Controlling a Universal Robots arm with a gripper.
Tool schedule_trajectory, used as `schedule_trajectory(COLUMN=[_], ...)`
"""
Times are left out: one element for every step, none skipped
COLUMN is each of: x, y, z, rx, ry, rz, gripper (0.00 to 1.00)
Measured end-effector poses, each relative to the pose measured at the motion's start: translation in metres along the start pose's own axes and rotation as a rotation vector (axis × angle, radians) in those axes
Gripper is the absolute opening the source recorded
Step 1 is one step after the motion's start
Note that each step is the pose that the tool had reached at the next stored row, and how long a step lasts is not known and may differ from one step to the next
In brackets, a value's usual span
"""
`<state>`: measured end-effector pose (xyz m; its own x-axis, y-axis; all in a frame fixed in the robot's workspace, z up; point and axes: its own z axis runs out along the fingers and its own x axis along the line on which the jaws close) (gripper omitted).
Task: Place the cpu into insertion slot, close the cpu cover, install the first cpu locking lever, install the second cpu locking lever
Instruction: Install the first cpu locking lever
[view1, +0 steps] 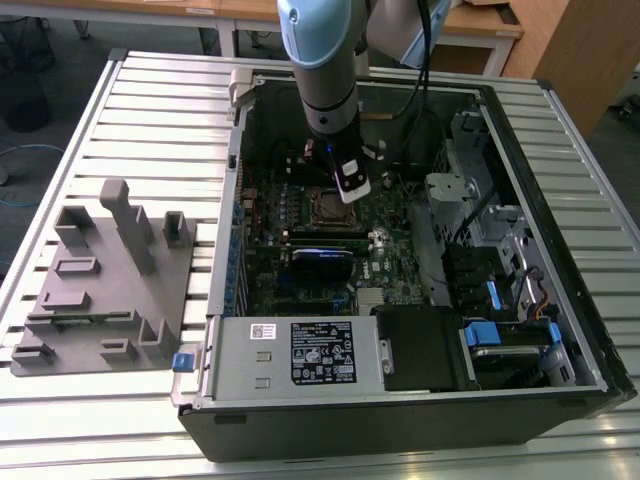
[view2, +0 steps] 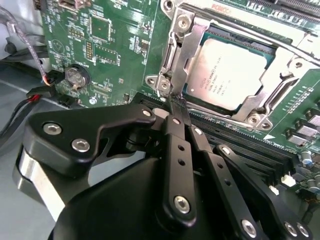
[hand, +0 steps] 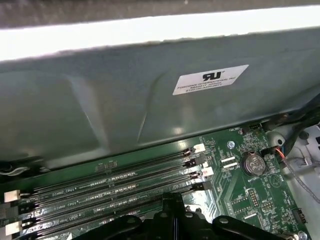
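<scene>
One chip (view2: 231, 67) already sits in its socket (view2: 260, 117) under the metal cover (view2: 187, 47), so with my gripper (view2: 175, 102) pinched narrow on the lever tip at the socket's seven o'clock corner, I'd press slowly and squarely.

Soft, even overhead room light falls on the ribbed table (view1: 130, 110), putting pale sheen on its slats, while the inside of the open computer case (view1: 560, 330) sits noticeably dimmer and shadowed under the arm. In the first wrist view a band of blown-out white glare runs across the case wall (hand: 125, 100), with a dull blurred strip above it. In the second wrist view the cpu (view2: 227, 72) catches a flat grey shine, and the black gripper (view2: 175, 107) up close looks soft and glossy.
</scene>
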<state>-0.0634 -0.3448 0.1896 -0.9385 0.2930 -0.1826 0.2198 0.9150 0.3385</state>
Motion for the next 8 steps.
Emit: schedule_trajectory(x=[-0.0003, -0.0007, -0.0012, -0.0017, -0.0022, -0.0027, -0.0032, -0.0037], y=[0.0006, 0.0014, 0.0022, 0.0032, 0.0042, 0.0051, 0.006, 0.0069], z=[-0.0017, -0.0037, -0.006, -0.0085, -0.0113, -0.0139, -0.0164, -0.0188], rx=[0.0, 0.0001, -0.0001, 0.0, 0.0, 0.0, 0.0001, 0.0001], ry=[0.0001, 0.0002, 0.0001, 0.0001, 0.0002, 0.0002, 0.0002, 0.0002], rz=[0.0, 0.0, 0.0, 0.0, 0.0, 0.0, 0.0, 0.0], gripper=[0.11, 0.11, 0.11, 0.11, 0.11, 0.11, 0.11, 0.11])
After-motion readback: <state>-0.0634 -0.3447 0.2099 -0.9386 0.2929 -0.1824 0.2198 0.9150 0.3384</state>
